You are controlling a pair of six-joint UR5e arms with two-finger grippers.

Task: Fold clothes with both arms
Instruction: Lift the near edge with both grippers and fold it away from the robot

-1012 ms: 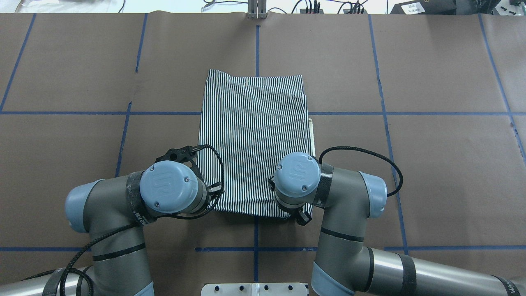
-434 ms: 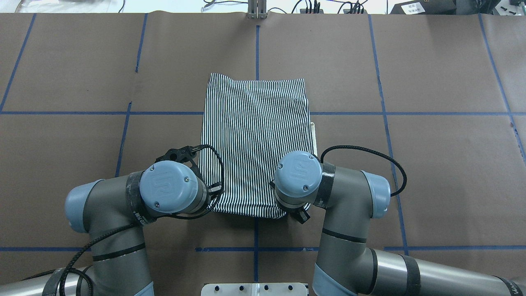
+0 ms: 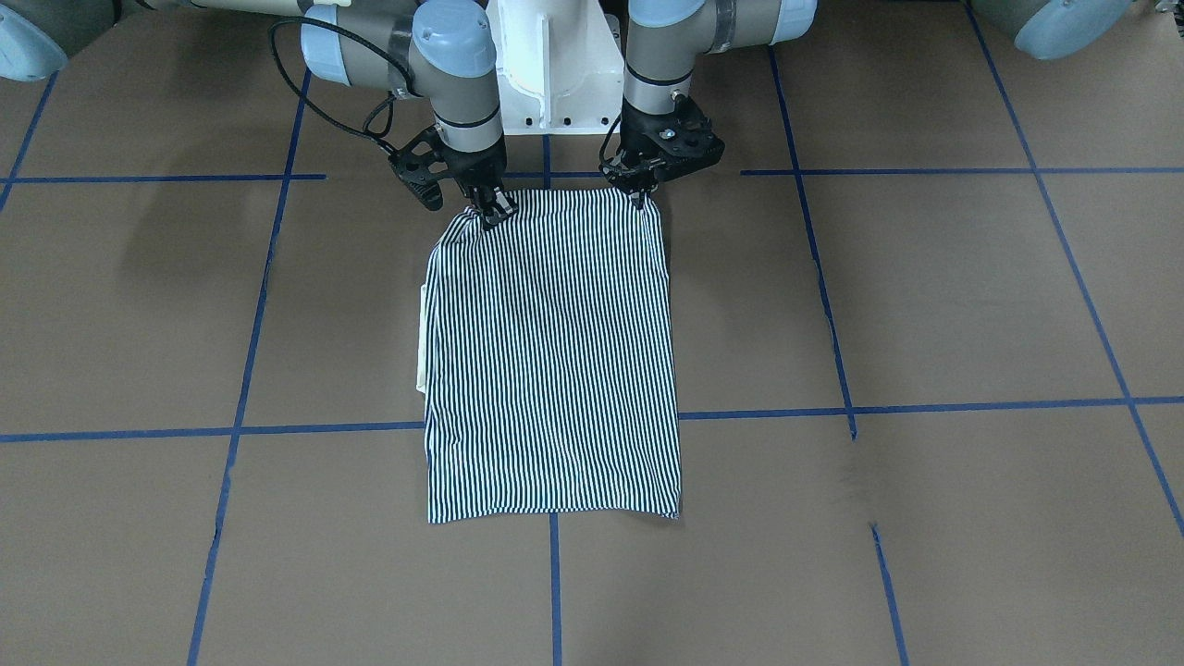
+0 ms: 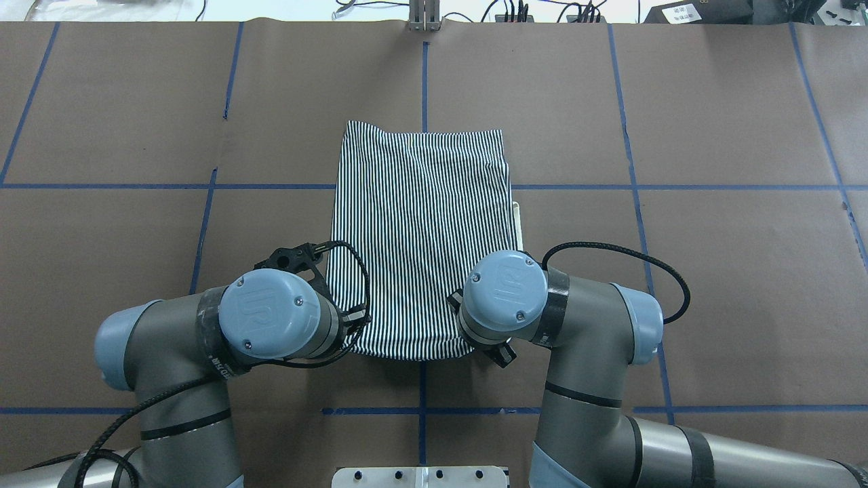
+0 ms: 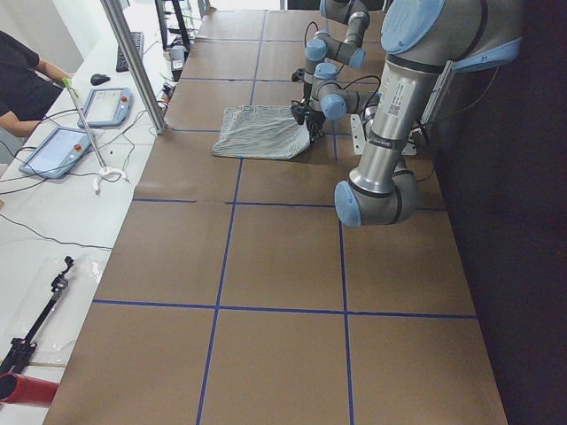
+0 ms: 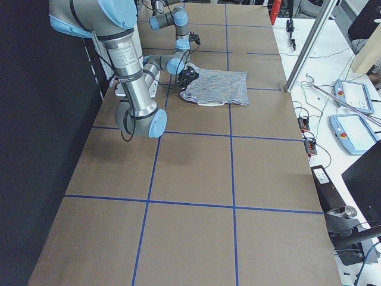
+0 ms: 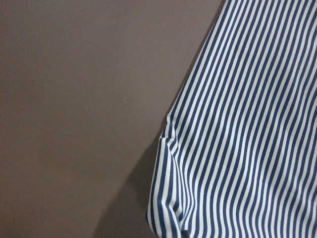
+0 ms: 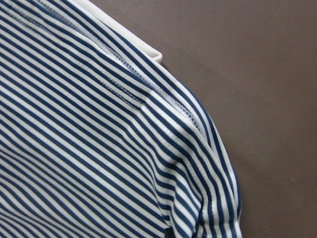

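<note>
The striped polo shirt point(image 4: 420, 224) lies folded into a long rectangle on the brown table, its cream collar edge point(image 4: 517, 224) sticking out on the robot's right. In the front-facing view my left gripper point(image 3: 640, 194) and right gripper point(image 3: 490, 211) are each shut on a corner of the shirt's point(image 3: 550, 361) edge nearest the robot. Both corners are raised slightly off the table. In the overhead view the wrists hide both grippers. The left wrist view shows striped cloth point(image 7: 247, 124) hanging over its shadow. The right wrist view shows a hem and the collar point(image 8: 133, 42).
The white pedestal base point(image 3: 546, 65) stands just behind the grippers. Blue tape lines point(image 4: 424, 407) grid the brown table cover. A metal post point(image 4: 424, 17) stands at the far edge. Tablets point(image 5: 58, 150) and cables lie beyond the far edge, near an operator.
Both wrists have risen a little. The shirt's near right corner has drawn in and bunched up.
</note>
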